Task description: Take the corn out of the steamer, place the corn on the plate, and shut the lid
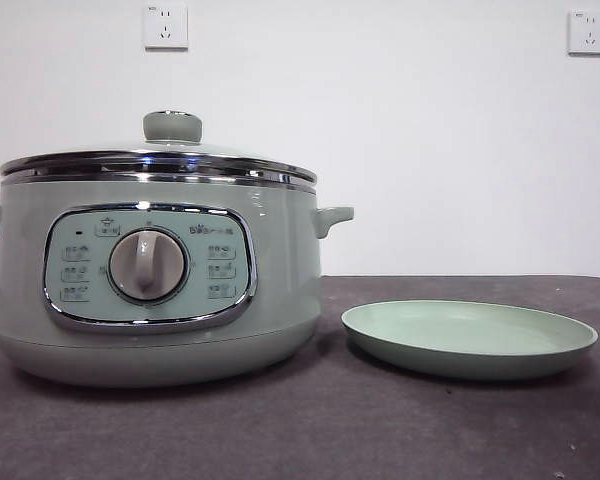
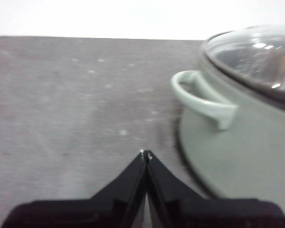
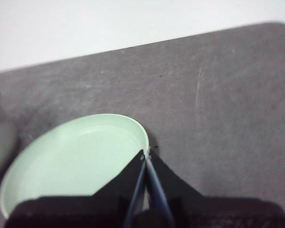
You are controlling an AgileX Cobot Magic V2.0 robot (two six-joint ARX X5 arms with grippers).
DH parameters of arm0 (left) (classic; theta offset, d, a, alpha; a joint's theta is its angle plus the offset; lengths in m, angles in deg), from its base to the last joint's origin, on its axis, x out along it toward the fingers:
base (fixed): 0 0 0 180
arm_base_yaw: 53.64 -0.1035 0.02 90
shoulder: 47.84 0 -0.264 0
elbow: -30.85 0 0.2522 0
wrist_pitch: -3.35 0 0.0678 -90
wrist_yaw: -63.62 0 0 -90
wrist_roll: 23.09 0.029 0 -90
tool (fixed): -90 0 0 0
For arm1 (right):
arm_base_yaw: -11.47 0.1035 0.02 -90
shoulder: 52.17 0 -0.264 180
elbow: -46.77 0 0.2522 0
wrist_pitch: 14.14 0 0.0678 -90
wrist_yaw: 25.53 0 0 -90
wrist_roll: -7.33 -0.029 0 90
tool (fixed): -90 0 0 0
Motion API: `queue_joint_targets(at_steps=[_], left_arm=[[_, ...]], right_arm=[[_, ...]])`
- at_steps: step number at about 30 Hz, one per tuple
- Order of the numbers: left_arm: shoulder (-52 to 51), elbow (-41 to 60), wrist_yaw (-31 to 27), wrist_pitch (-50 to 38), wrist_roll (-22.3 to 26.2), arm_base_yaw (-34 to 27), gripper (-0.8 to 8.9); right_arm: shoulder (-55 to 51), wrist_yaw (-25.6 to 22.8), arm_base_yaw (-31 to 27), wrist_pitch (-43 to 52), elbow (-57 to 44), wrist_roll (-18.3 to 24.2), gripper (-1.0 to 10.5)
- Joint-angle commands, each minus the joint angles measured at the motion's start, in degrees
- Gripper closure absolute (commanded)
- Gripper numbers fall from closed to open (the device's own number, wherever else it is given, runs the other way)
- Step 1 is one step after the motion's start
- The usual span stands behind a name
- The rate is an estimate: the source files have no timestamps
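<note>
Two claws: both wait with nothing in them, and neither one shows in the front view.
Left claw (image 2: 146, 154): its two black jaws are pressed together at the tips. It hangs over the bare table, near the steamer's side handle (image 2: 202, 99), not touching it.
Right claw (image 3: 145, 155): its two black jaws are also pressed together at the tips. It hangs over the edge of the plate (image 3: 71, 161), and no touch can be seen.
Steamer (image 1: 150, 290): big, round and pale green. It stands on the table with its panel and round dial (image 1: 148, 265) facing the front camera.
Lid (image 1: 160, 160): it sits on top of the steamer, flat and closed, with its green knob (image 1: 172, 127) pointing up. In the left wrist view the glass (image 2: 256, 57) is shiny and blurry.
Corn: it cannot be seen in any view. The lid's glass is too blurry to tell what is under it.
Plate (image 1: 470, 340): it lies flat on the table just beside the steamer, not touching it. It has nothing on it.
Table (image 1: 380, 430): dark grey, with small pale specks.
Wall: white, with two sockets (image 1: 166, 27) high up.
</note>
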Motion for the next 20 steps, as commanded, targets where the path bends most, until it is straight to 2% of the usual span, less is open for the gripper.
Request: queue_joint_targets(at_steps=[1, 3, 5, 11, 13, 18, 20], left_arm=[[-0.17, 0.96, 3.8, -0.55, -9.27, -0.17, 8.16], [-0.17, 0.96, 6.19, -0.74, -13.2, -0.17, 8.17], [-0.17, 0.96, 8.31, -1.01, -16.52, -0.13, 8.17], [-0.17, 0.92, 14.78, -2.25, -16.41, -0.13, 8.21], [-0.17, 0.55, 16.28, -1.95, -16.41, -0.13, 8.21], [-0.15, -3.82, 16.63, 1.51, -16.33, -0.13, 8.21], [0.35, -6.8, 16.5, 3.13, -15.85, -0.15, 8.21]], right_arm=[[0.04, 0.07, -0.15, -0.35, -0.57, -13.03, 9.5], [0.04, 0.07, -0.15, -0.33, -0.57, -17.51, 9.5], [0.04, 0.33, -0.15, -0.35, -0.57, -19.67, 9.5], [0.07, 4.61, -0.17, -1.27, -0.02, -19.58, 9.6], [0.31, 4.61, -0.15, -3.3, 1.11, -19.52, 9.6], [2.69, 4.96, -0.15, -8.33, 6.47, -19.1, 9.6], [4.68, 6.43, -0.17, -9.86, 9.46, -17.66, 9.6]])
